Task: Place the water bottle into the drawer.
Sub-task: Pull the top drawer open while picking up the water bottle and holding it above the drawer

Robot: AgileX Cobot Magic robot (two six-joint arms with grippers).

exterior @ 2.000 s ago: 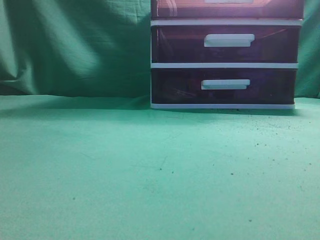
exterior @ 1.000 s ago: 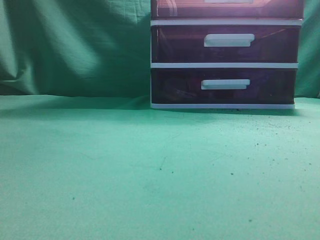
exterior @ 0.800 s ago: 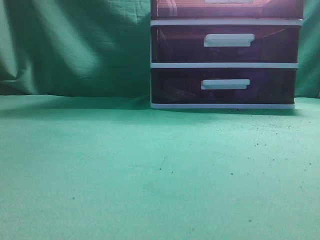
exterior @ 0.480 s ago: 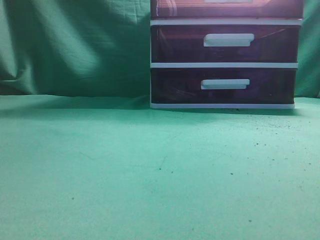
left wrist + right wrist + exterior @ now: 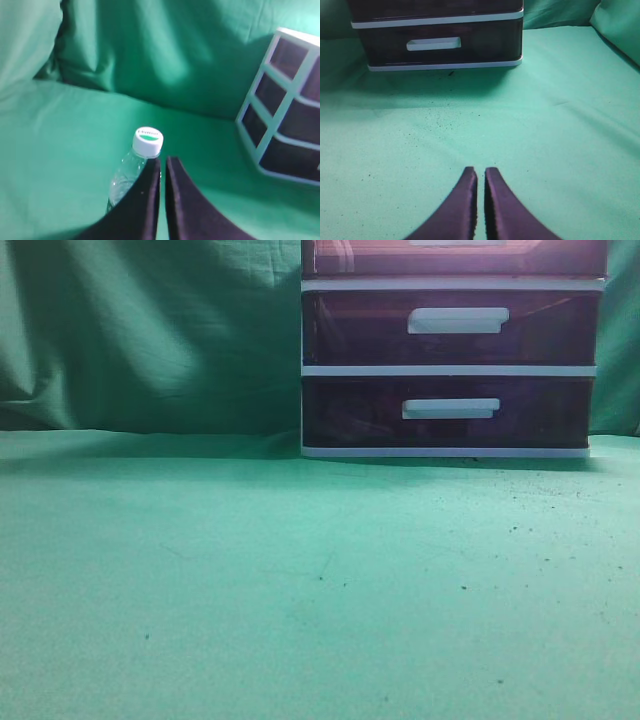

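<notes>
The water bottle (image 5: 129,175) is clear with a white cap and stands upright on the green cloth in the left wrist view. My left gripper (image 5: 163,159) is shut and empty; the bottle stands just behind its left finger. The drawer (image 5: 380,258), translucent dark purple-red, shows as a strip at the top edge of the exterior view, closed. My right gripper (image 5: 481,170) is shut and empty above the cloth, facing the drawer unit (image 5: 440,30). Neither gripper nor the bottle shows in the exterior view.
Two like drawers with white handles sit below the top one, the middle drawer (image 5: 455,328) and the bottom drawer (image 5: 450,412). The white-framed unit (image 5: 280,105) stands to the right of the bottle. A green cloth (image 5: 300,580) covers the table and backdrop.
</notes>
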